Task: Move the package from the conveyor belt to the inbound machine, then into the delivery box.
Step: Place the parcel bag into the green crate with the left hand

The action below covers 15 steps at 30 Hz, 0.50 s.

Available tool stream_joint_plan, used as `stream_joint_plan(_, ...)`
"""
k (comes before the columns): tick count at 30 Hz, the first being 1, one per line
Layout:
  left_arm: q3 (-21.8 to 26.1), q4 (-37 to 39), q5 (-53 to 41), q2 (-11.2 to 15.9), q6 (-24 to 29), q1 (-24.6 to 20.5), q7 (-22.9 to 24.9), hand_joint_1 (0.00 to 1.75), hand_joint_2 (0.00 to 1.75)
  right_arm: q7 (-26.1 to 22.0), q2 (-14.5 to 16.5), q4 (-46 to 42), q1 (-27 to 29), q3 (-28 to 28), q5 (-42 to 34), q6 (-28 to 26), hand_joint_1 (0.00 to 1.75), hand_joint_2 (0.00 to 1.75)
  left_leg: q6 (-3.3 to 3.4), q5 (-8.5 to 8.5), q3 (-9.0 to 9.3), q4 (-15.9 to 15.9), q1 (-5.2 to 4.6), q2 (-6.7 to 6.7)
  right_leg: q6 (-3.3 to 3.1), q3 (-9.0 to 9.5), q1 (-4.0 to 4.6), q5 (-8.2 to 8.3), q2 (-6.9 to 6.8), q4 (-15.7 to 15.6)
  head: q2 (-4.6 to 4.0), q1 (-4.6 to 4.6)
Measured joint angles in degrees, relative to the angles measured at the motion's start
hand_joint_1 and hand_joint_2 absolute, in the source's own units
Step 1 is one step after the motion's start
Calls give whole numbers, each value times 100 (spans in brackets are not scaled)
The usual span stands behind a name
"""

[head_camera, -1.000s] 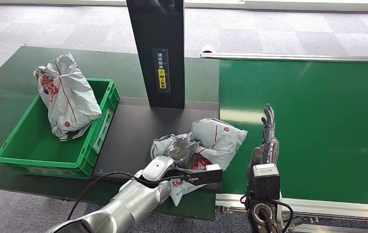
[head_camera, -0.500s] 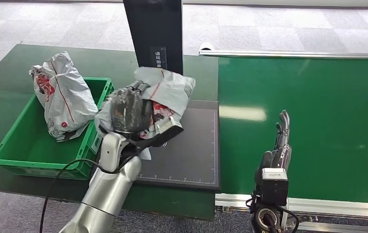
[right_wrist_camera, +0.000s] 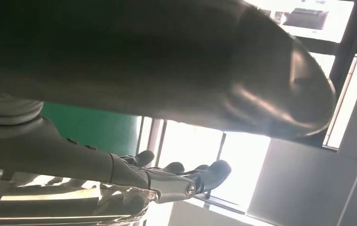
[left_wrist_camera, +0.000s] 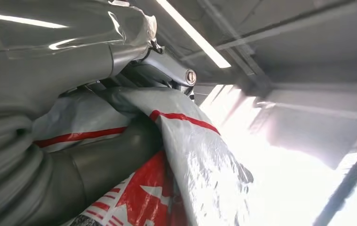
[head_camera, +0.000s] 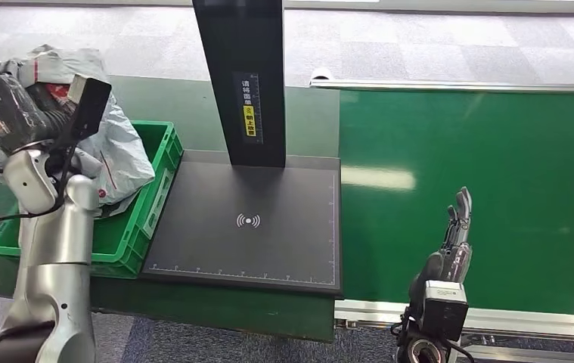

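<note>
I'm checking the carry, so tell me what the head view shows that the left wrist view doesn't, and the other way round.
Head view alone: the green crate with a second bag in it, the black scanner pad, the conveyor belt, and the right hand open beside the belt. Left wrist view alone: a close look at the bag's red stripe and crinkled film against ceiling lights. Both: the left hand gripping the grey package, raised above the crate.

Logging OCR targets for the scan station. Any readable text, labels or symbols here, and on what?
Yellow and white label on the black column: vertical characters, too small to read.
Scanner pad: white wireless-wave symbol, no words.
Held package: red and white print, unreadable.
Package in the bin: red marks, unreadable.
</note>
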Motion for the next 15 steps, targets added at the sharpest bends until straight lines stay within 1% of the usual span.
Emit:
stream_joint_plan(3,196,1217,-402,537,-213,-444,637,175,175,29,-22,-31,1,25,5,4,0,0,-2,1,-1,0,2,14,-6,-7,2,5,14,2,0,-1)
stream_joint_plan(6,279,2090,-619,914,-427,-621,1118,175,175,60,-40,-53,1,29,9,4,0,0,-2,0,-9,0,2,14,-5,-14,2,4,15,2,0,1)
stream_joint_plan(8,327,2488,-641,1098,-485,-652,1241,175,175,64,-49,-57,2,29,10,1,0,0,-3,0,-17,1,2,13,-5,-20,2,3,14,2,0,2)
stream_joint_plan(11,407,2923,-607,1300,-566,-674,1295,175,175,66,-51,-57,1,29,18,-4,0,0,-3,-1,-24,1,1,8,-4,-24,1,2,12,0,0,2)
stream_joint_plan(12,435,3028,-590,1353,-591,-678,1302,139,175,66,-51,-57,1,28,21,-4,0,0,-3,-1,-24,1,1,5,-4,-24,1,2,12,0,0,2)
stream_joint_plan(15,490,3248,-545,1460,-659,-697,1307,8,175,66,-54,-57,1,27,23,-5,0,0,-3,-2,-25,1,1,-1,-4,-24,1,2,11,-1,0,2)
